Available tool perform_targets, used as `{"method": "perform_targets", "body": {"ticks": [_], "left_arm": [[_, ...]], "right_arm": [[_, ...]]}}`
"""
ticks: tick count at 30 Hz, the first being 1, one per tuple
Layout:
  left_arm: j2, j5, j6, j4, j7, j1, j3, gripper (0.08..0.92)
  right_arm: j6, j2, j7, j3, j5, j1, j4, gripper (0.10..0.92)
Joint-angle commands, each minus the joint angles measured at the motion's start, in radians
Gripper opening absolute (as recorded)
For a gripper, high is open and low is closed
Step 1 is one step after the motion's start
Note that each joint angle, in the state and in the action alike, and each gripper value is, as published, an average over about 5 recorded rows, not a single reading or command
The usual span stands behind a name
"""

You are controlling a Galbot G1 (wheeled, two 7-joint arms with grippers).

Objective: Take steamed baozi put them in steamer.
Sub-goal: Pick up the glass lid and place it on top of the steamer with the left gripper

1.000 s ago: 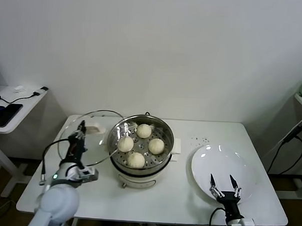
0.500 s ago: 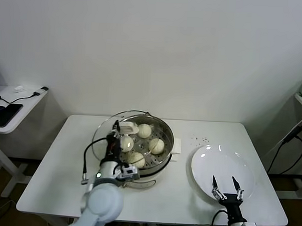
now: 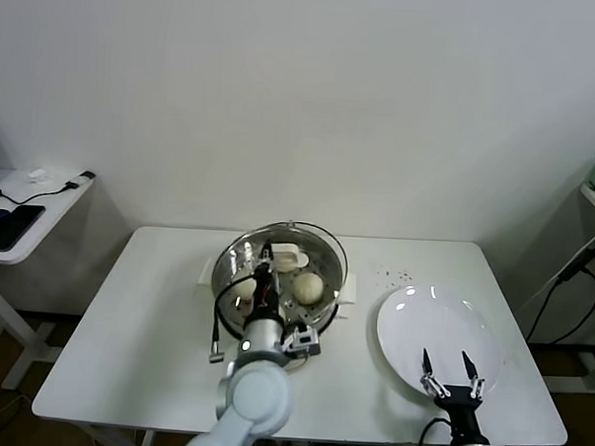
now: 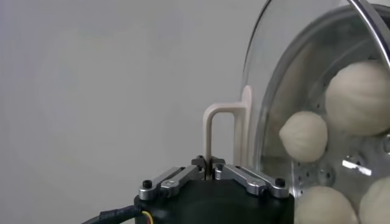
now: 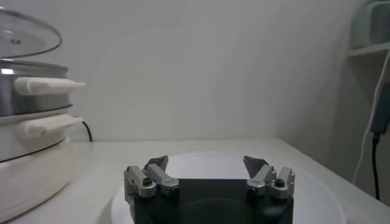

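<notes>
White table, wall behind. Steamer sits near the middle of the table toward the back, shiny steel with white side handles; the right wrist view shows it from the side. Just to its right lies a flat white plate, bare, also seen under the right gripper in the right wrist view. A round glass lid is held over the steamer, its rim roughly matching the pot's rim; whether it touches the pot cannot be told. Left gripper is over the steamer, fingers pinched narrow on the lid's white handle, as the left wrist view shows. Right gripper is parked at the near edge of the plate, fingers spread wide, holding nothing. Baozi lie inside the steamer on the perforated tray: through the glass four pale buns show in the left wrist view; from the head only one is plainly seen.
</notes>
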Motion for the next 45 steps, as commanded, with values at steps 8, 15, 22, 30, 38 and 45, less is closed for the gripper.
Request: {"method": "perform_targets", "body": {"ticks": [8,15,22,30,38,45], "left_arm": [[-0.028,0.054,0.016,0.119,-0.023,-0.021,0.005,0.136],[-0.024,0.054,0.009,0.135,-0.057,-0.021,-0.003,0.136],[-0.026,0.059,0.000,0.145,-0.085,-0.010,-0.006,0.136],[-0.015,0.018,-0.011,0.107,-0.084,-0.004,0.008,0.136],[0.031,-0.067,-0.021,0.002,-0.075,0.012,0.017,0.289],[0.085,-0.171,-0.035,-0.120,-0.074,0.077,0.008,0.488]], "right_arm": [[0.019,0.017,0.003,0.018,-0.024,0.007,-0.008,0.823],[0.023,0.025,0.004,0.019,-0.036,0.012,-0.008,0.823],[0.027,0.030,0.004,0.018,-0.039,0.010,-0.012,0.823],[0.027,0.028,0.003,0.012,-0.037,0.012,-0.011,0.823],[0.012,0.017,0.008,-0.003,-0.035,0.017,-0.007,0.823],[-0.003,0.007,0.016,-0.026,-0.037,0.022,-0.004,0.823]]}}
